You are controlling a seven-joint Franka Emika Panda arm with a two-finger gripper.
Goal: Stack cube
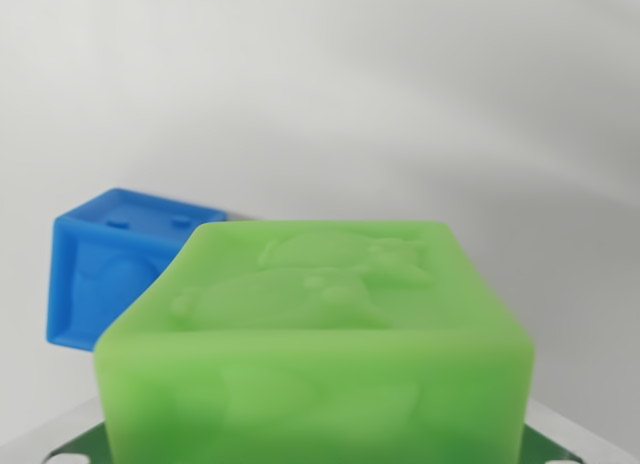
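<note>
Green cube [320, 354] fills the wrist view's foreground, blue cube [110, 269] behind at left. Gripper fingers seen at the bottom corners; opening about a cube's width.

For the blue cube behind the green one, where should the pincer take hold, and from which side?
Judging from this view, grip the blue cube on two opposite flat side faces, coming from above: its top is clear, while the green cube blocks its right side.

Single wrist-mounted camera, aimed low and forward. It sits very close to the green cube [315, 354], which fills the lower frame; the blue cube [105, 269] lies beyond, at the wrist view's left.
</note>
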